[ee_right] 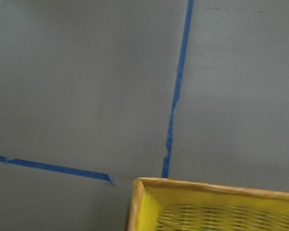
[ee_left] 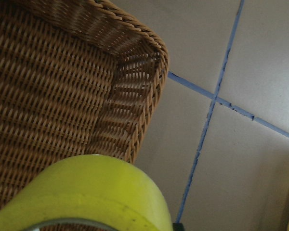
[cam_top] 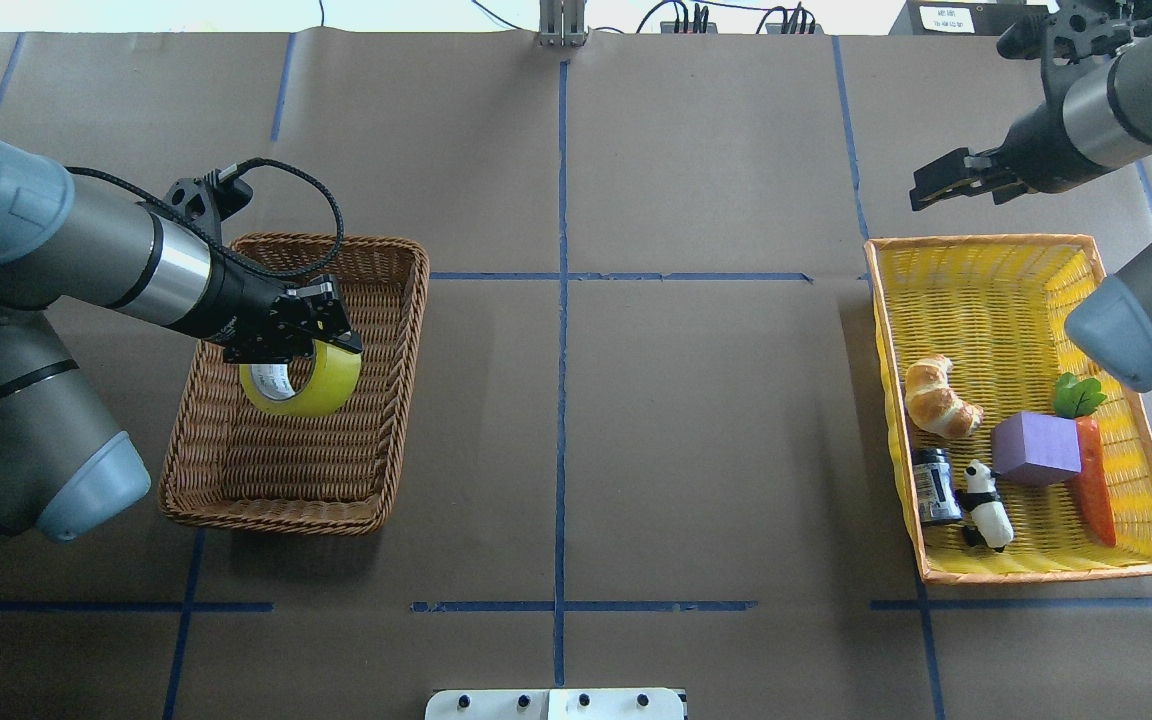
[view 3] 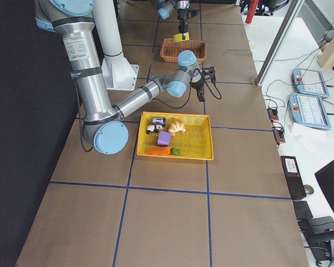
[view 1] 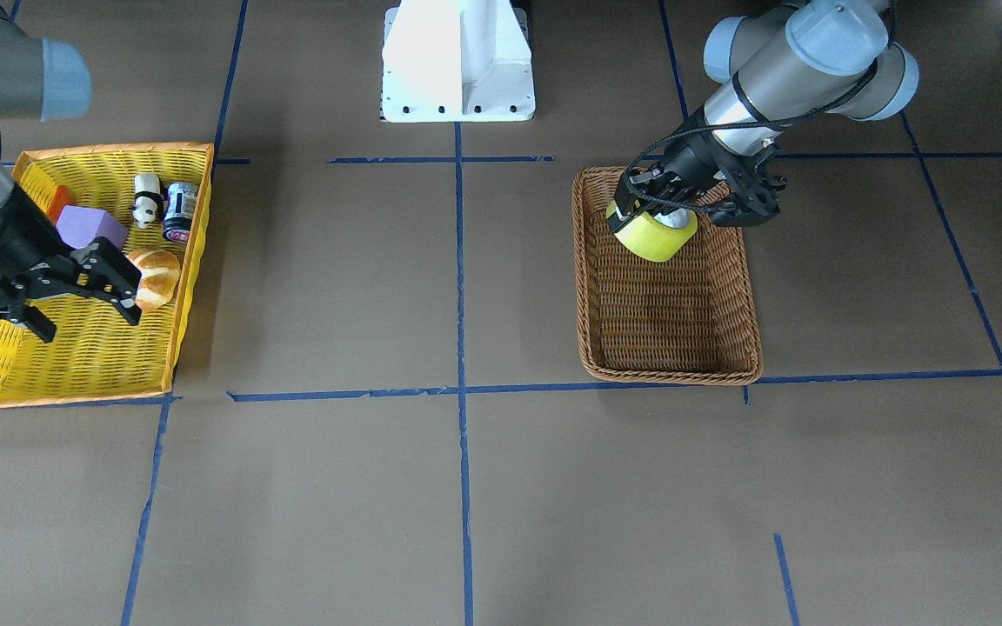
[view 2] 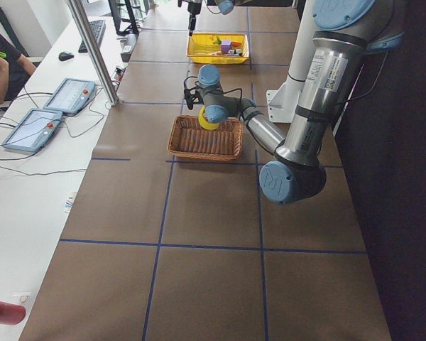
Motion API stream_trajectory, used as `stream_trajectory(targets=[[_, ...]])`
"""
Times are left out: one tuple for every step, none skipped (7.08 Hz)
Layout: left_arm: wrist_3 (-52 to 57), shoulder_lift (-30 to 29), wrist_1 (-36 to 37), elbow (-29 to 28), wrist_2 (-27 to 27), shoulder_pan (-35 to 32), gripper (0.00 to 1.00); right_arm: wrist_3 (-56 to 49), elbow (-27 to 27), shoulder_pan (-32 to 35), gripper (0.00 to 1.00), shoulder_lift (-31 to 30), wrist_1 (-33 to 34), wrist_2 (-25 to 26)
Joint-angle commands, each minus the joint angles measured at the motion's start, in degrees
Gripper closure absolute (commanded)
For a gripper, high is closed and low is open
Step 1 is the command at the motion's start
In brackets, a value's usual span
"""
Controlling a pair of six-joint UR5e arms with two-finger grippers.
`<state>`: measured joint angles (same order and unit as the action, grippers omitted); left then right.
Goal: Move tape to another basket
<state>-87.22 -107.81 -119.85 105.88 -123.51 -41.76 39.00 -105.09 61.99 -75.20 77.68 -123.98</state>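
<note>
Front cam: L gripper (view 1: 651, 211) is clamped on the tape (view 1: 656, 236). The roll hangs right under the fingers, tilted, over the robot-side half of the basket (view 1: 668, 379), which sits toward the worktop's left end. R gripper (view 1: 90, 323) has its jaws spread wide w/ nothing in them, over the tray (view 1: 75, 401) by the right end, next to the croissant (view 1: 156, 276).

Overhead: same grip. The tape (cam_top: 302, 380) hangs below the L gripper (cam_top: 314, 338), core facing sideways, inside the basket (cam_top: 266, 521) outline. R gripper (cam_top: 926, 196) shows just past the tray's (cam_top: 1036, 576) far rim.

Left side cam: tape (view 2: 208, 121) is a yellow blob above the basket (view 2: 204, 155); can't tell more.

Right side cam: too small, just yellow tape (view 3: 181, 37) over the basket (view 3: 183, 59).

L wrist: tape (ee_left: 98, 190) fills the bottom edge, w/ a basket (ee_left: 62, 96) corner beneath it.

R wrist: only a tray (ee_right: 207, 185) corner and bare worktop.
</note>
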Motion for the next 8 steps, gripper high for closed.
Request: stream_trajectory(targets=[[9.66,-0.21,9.33,-0.06,5.47,2.38,1.00,-12.75,0.06,7.07,0.00,-1.35,7.80,-4.51],[11.96,-0.04,10.76,-0.41,6.52,3.08,1.00,-20.64,0.23,9.70,0.00,-1.70,12.01,-4.52],[15.03,-0.91,16.26,-0.42,10.79,6.13,0.99,-28.90,0.32,13.03,0.00,-1.53,17.36,-5.74],[16.19,-2.74,19.45,-1.02,12.49,7.64,0.99,-32.98,0.32,15.33,0.00,-1.70,20.20,-6.71],[16.29,-2.93,19.74,-1.47,12.86,7.57,0.91,-34.59,0.15,17.01,0.00,-3.10,20.31,-8.20],[16.20,-3.11,19.92,-1.47,12.77,7.39,0.64,-36.61,0.15,18.41,0.00,-4.33,20.23,-10.21],[16.29,-3.11,20.00,-1.64,12.68,6.70,0.44,-37.41,0.23,19.47,0.00,-5.04,20.40,-10.58],[16.81,-3.03,20.09,-1.38,12.34,5.30,0.00,-39.33,0.32,20.09,0.00,-6.09,20.40,-10.58]])
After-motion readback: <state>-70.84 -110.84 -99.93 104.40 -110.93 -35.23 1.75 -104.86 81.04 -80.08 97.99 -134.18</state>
